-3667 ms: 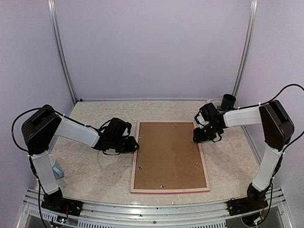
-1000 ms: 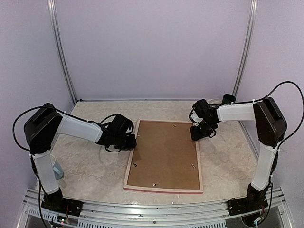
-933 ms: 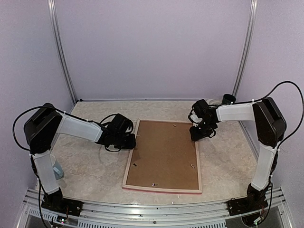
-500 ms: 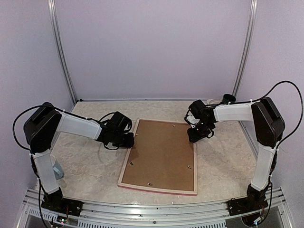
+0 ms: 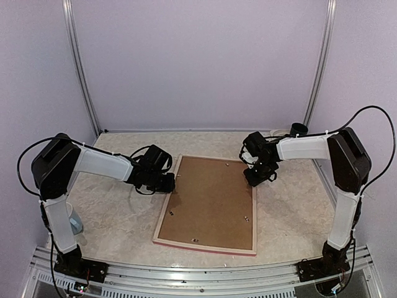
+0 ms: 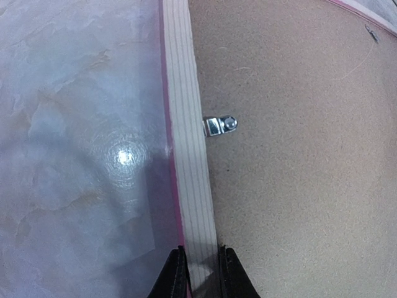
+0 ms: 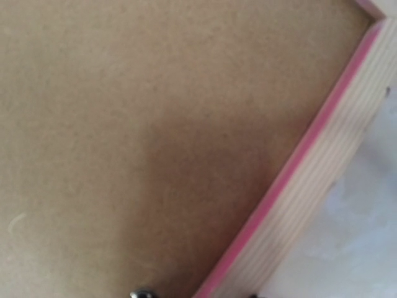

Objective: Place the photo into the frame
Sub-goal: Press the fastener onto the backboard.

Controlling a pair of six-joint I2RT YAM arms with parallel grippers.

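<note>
Jaws: left gripper (image 6: 200,273) pinches the frame (image 6: 186,124) rail; right gripper (image 7: 197,293) straddles the opposite rail, grip unclear. Frame's near end has swung leftward.

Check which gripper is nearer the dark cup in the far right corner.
Right. The right gripper is at the frame's far right corner, near the dark cup; the left gripper is across the frame, jaws on its left rail.

Left arm (image 5: 99,166) and right arm (image 5: 310,148): white link covers, black joints; a black cable loops above each shoulder, apparently zip-tied.
</note>
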